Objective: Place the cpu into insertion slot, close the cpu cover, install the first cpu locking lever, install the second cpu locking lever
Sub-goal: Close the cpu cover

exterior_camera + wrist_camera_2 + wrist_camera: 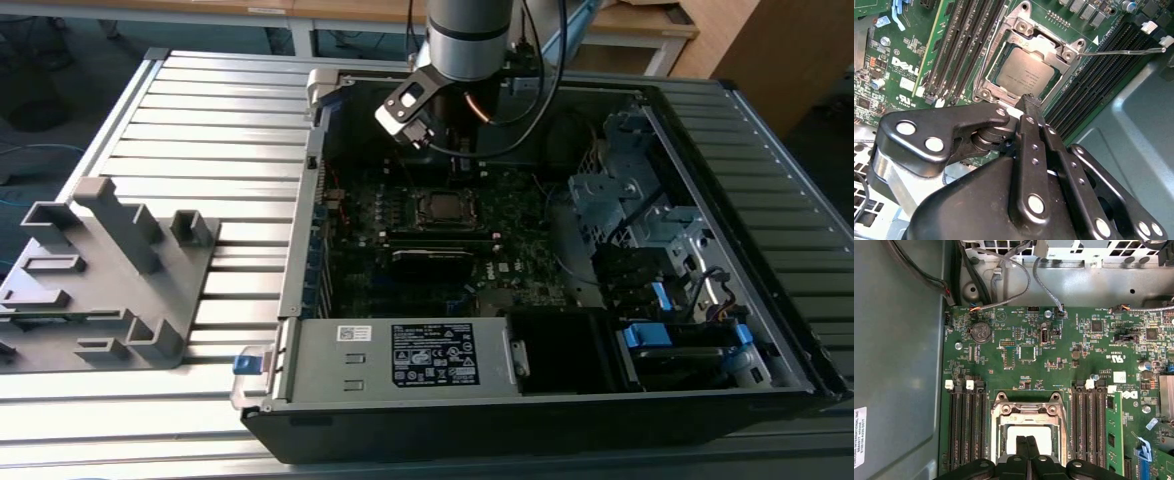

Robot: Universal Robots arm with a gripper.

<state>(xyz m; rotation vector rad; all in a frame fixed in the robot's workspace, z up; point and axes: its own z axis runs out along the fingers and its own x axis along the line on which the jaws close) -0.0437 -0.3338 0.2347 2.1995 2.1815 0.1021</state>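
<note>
Hovering gripper [1027, 441] abv seated cpu [1026, 74]

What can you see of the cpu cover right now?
The cpu cover is a thin, shiny silver metal frame with a square window, lying flat and closed on the green motherboard between the black memory slots. The cpu shows dull grey through the window. The shut pincer hovers at one edge; whether it touches is unclear.

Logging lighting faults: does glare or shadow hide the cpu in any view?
In the first wrist view the cpu glares near-white beside the gripper; in the second wrist view its top is evenly lit and grey; in the exterior view the computer case interior is dark.
</note>
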